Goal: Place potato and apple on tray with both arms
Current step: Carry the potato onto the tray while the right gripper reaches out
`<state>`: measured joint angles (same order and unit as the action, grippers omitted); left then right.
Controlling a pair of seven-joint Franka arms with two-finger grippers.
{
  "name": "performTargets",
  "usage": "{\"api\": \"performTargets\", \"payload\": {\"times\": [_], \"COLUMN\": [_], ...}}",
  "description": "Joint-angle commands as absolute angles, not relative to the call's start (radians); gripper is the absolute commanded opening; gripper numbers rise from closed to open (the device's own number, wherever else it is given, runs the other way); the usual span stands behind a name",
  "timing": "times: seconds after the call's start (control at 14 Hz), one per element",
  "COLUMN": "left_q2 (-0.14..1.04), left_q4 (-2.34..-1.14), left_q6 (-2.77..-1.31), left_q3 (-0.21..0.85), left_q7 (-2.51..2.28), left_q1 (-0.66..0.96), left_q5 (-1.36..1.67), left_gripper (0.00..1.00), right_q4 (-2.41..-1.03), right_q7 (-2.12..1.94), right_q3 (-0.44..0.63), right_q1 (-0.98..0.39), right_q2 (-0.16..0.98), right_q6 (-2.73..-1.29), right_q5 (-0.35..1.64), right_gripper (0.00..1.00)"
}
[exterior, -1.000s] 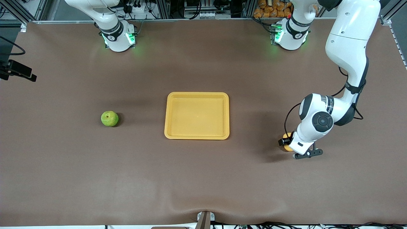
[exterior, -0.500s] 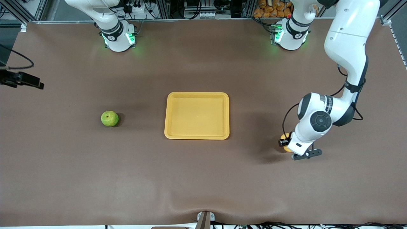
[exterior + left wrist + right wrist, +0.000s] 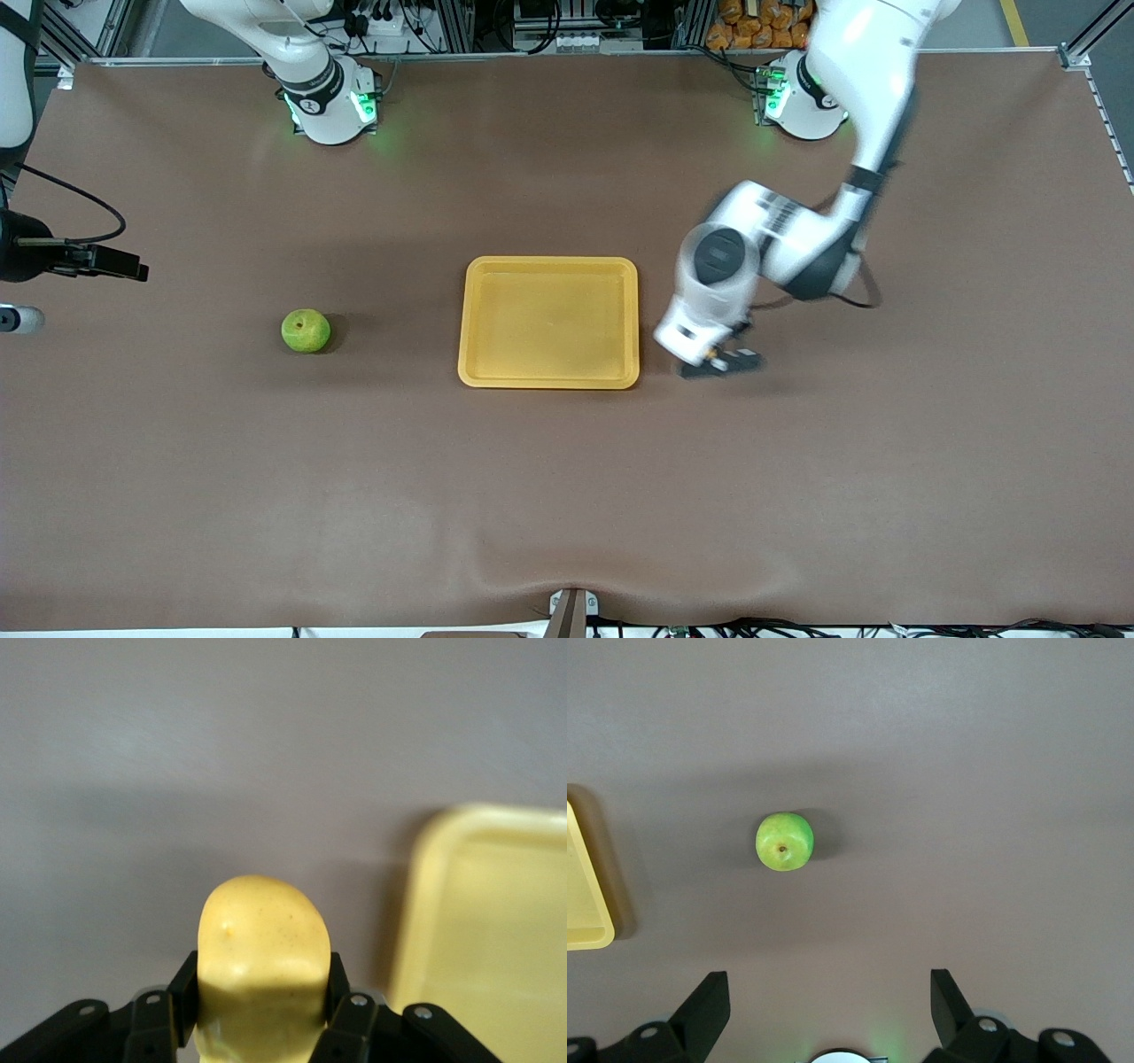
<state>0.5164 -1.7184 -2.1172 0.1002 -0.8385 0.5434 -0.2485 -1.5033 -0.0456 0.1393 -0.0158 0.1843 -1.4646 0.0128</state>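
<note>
While the left gripper (image 3: 261,1014) carries the potato (image 3: 261,970) pinched between its fingers beside the tray (image 3: 548,322), the right gripper (image 3: 828,1005) hangs spread wide, the apple (image 3: 785,842) on the table ahead of its fingertips; next, release over the tray.

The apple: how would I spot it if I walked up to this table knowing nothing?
Find the big yellow-orange tray in the middle of the brown table. Look from it toward the right arm's end of the table: the apple sits there alone on the bare surface. It is small, round and bright green, the only green thing on the table.
</note>
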Motion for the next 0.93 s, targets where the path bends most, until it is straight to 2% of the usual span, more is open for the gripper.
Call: {"api": "performTargets", "payload": {"times": [0.0,0.29,0.86], "left_q2": [0.619,0.702,0.739], "left_q4": [-1.608,-1.508,-1.508], "left_q6": [-2.080,-2.080,-2.045], "left_q3": [0.081,0.084,0.083], "left_q7": [-1.019,-1.123,-1.106], "left_q1": [0.667,0.744,0.775], "left_q5": [-0.349,-0.422,-0.428], "left_gripper": [0.00,0.00,0.00], "right_q4": [-1.491,-1.494,-1.508], "right_q7": [-0.049,-0.043,-0.038], "right_q3": [0.132,0.129,0.127], "right_q1": [-0.009,-0.026,-0.043], "right_q2": [0.227,0.285,0.382], "right_q6": [-1.465,-1.476,-1.543], "right_q5": [0.018,0.029,0.078], "right_gripper": [1.00,1.00,1.00]}}
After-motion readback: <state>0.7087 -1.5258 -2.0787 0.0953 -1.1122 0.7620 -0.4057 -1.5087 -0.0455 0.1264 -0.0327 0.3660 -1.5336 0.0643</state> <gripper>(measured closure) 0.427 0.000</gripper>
